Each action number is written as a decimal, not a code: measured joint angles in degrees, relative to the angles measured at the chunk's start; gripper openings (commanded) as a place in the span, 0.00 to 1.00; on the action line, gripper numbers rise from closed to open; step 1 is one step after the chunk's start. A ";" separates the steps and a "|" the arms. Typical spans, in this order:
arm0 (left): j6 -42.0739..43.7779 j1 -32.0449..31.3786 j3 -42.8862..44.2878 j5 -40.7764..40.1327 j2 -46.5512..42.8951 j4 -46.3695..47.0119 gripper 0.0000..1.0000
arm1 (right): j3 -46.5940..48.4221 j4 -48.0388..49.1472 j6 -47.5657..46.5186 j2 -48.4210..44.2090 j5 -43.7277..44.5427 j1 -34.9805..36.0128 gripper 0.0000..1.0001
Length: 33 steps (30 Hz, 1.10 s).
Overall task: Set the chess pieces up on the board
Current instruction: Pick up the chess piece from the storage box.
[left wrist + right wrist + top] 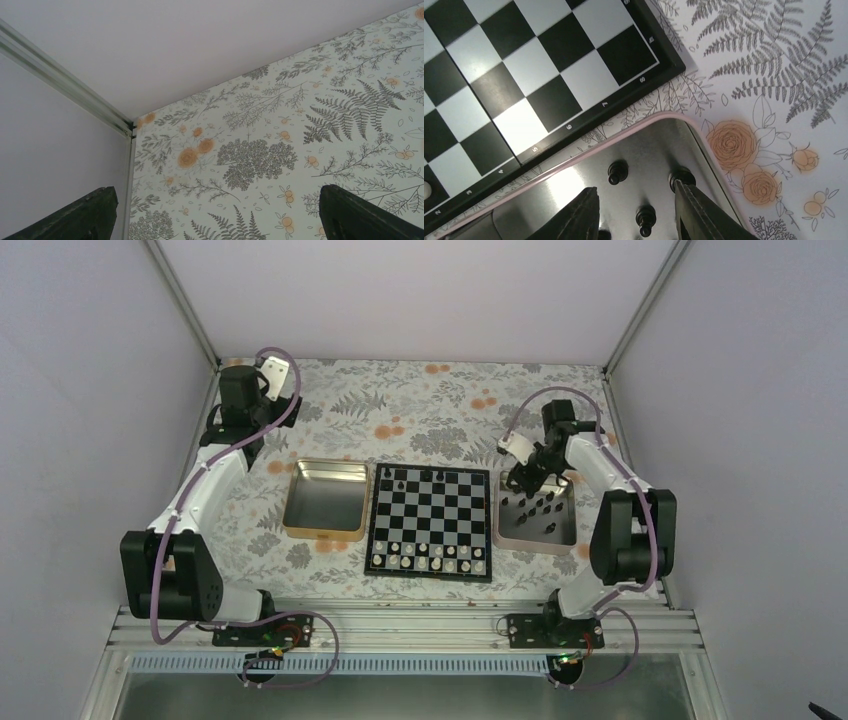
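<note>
Black chess pieces (618,171) stand loose in the silver tray (649,150) just beside the board (544,100), with a few on its far row. The right jaws hang apart above them. The left jaws gape too, well off over the counter (250,160). The pieces look tiny, light and probably slippery, so I'd pinch one at the waist.

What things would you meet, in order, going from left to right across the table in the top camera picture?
Left arm → gold tray → chessboard → silver tray holding black pieces. The right arm overlaps that tray, so it is left out.
</note>
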 measured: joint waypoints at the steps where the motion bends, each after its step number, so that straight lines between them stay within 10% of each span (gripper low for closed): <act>1: 0.00 0.00 0.00 -0.02 0.00 0.02 1.00 | -0.13 0.09 0.09 0.24 0.37 0.07 0.42; 33: 0.37 0.00 -0.79 -0.42 -0.04 0.44 1.00 | -8.81 7.65 2.67 2.12 5.49 3.85 0.29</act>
